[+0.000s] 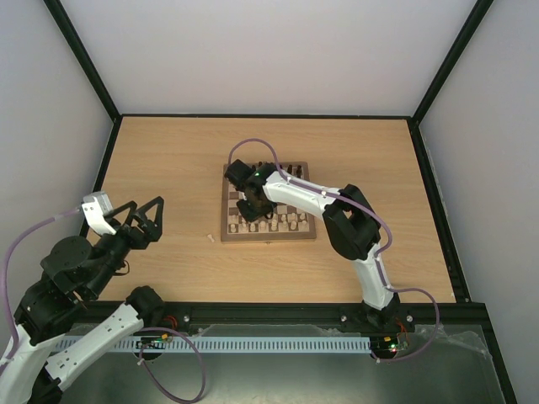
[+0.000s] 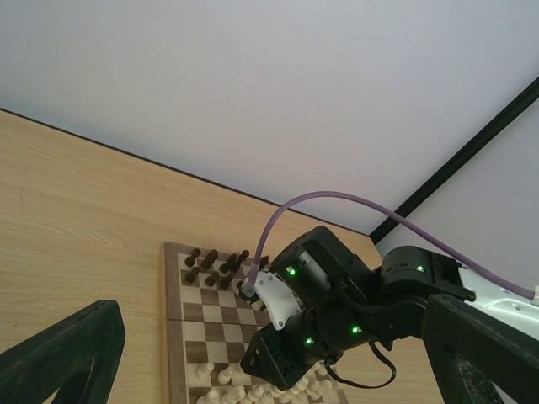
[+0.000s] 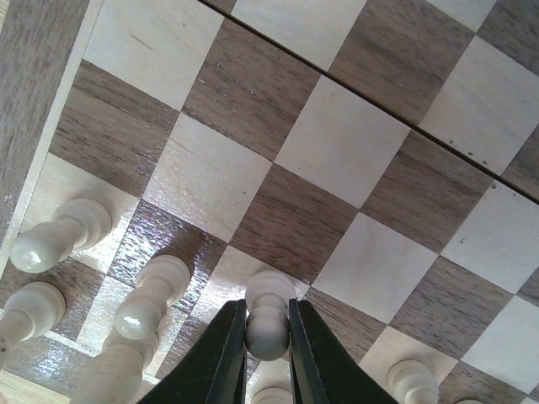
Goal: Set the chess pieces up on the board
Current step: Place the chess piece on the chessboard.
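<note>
The chessboard [image 1: 232, 234] lies mid-table, also in the left wrist view [image 2: 178, 296] and the right wrist view [image 3: 337, 160]. Dark pieces [image 2: 210, 263] stand at its far rows, pale pieces [image 1: 286, 220] at its near rows. My right gripper [image 3: 268, 332] is shut on the head of a pale pawn [image 3: 269, 313] standing on a light square near the board's left side; in the top view the gripper [image 1: 253, 204] is over the board. Other pale pawns [image 3: 147, 295] stand beside it. My left gripper [image 1: 145, 220] is open and empty, held above the table left of the board.
A small pale piece [image 1: 205, 237] lies on the table just left of the board. Black frame posts and white walls enclose the table. The right arm [image 2: 354, 295] fills the middle of the left wrist view.
</note>
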